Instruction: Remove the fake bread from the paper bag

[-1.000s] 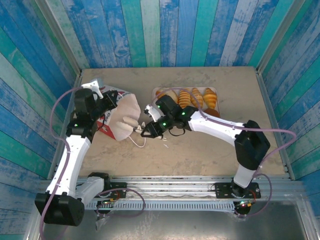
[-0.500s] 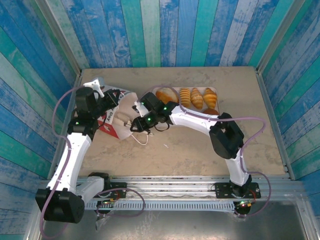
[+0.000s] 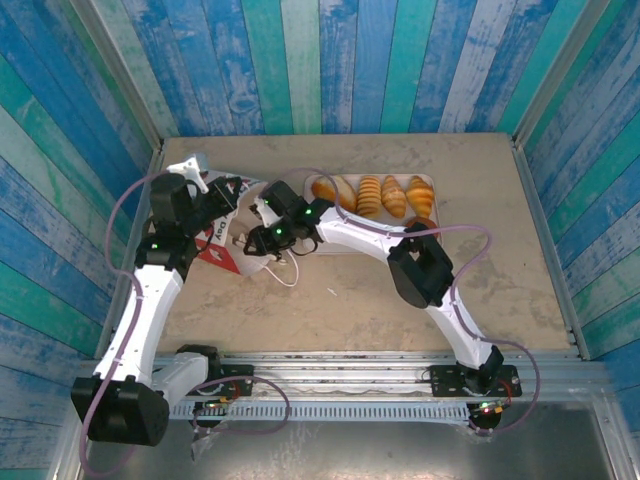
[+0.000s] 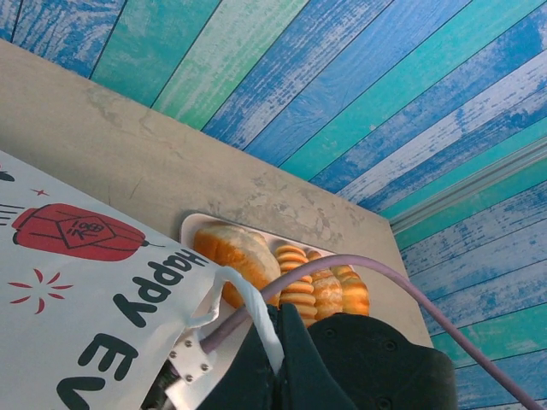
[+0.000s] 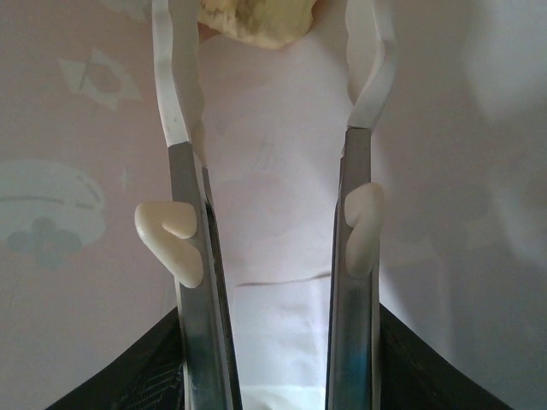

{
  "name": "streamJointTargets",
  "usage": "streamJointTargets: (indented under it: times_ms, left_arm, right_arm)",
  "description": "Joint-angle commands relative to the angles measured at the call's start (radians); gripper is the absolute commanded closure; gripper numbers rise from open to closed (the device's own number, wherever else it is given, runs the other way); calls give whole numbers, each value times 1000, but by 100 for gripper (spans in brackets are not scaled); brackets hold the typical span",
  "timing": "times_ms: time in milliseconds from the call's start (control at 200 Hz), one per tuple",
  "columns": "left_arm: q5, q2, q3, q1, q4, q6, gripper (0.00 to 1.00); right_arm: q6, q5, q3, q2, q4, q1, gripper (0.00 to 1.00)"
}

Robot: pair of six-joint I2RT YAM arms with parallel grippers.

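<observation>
The bag [image 3: 213, 244] lies far left on the table [image 3: 400, 300]; just right, a tray [image 3: 434, 188] bears a row of bread [image 3: 370, 195]. Inside the bag, the right gripper [image 5: 272, 51] has one piece [image 5: 256, 17] beyond its tips.

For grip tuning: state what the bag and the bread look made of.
Bag: likely matte paper; dull white surface, flat red and black print. Bread: perhaps plastic or foam; even golden-brown skin with a slight sheen, though the look leaves it open.
</observation>
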Motion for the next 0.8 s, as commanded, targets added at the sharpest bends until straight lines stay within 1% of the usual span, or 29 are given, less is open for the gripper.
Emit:
streamJointTargets:
  times_ms: [0,90,250,351,471,606,796]
  left_arm:
    - [18,4,18,0,34,-7,100]
    - [26,7,18,0,34,-6,100]
    - [27,7,17,-1,31,1,100]
    - [32,7,15,0,37,-2,100]
    - [42,12,14,-1,45,-5,100]
    - [51,16,13,-2,45,-7,100]
    - [60,10,2,-1,52,-13,100]
  right_arm:
    - [25,-9,64,37,-9,10,49]
    - [33,-10,94,66,-17,11,48]
    - [13,0,168,120,-88,12,44]
    - [7,-14,190,142,-91,16,43]
    - [1,-65,249,188,-98,20,43]
    - [-1,-94,309,230,-98,25,43]
    - [13,-78,347,261,-90,24,42]
